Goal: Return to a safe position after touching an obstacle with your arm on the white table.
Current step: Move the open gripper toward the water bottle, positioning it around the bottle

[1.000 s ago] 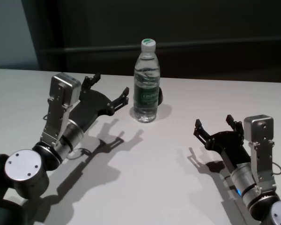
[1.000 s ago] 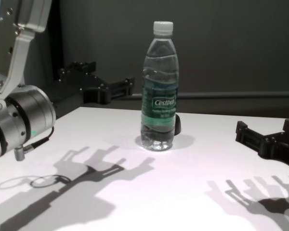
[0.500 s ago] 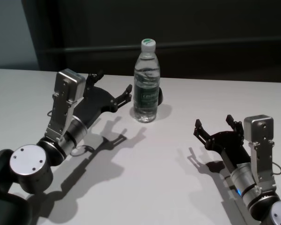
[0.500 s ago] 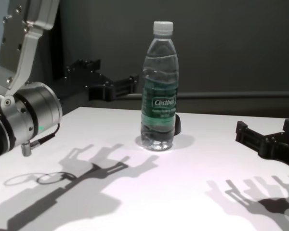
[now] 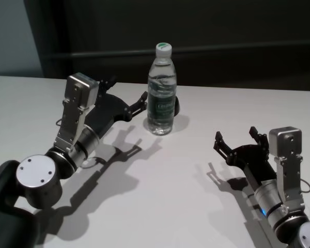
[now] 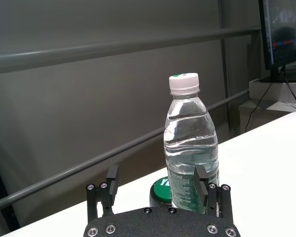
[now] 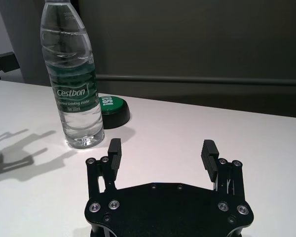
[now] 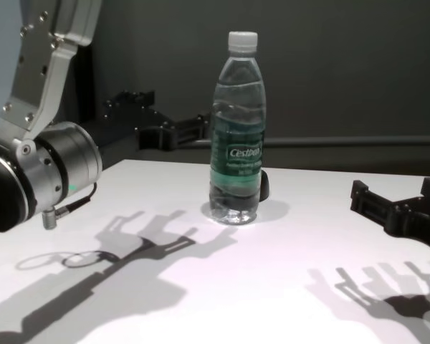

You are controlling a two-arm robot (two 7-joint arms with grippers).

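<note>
L end effector (image 5: 128, 98) hovering fingers apart, just left of upright bottle (image 5: 161, 90) at far-centre of bench (image 5: 165, 191); bottle standing to its right; R end effector (image 5: 236, 139) parked near-right, fingers apart.

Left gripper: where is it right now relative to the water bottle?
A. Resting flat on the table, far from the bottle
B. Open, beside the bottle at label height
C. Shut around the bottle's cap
B. The left gripper is open, raised beside the water bottle at label height, not around it.
</note>
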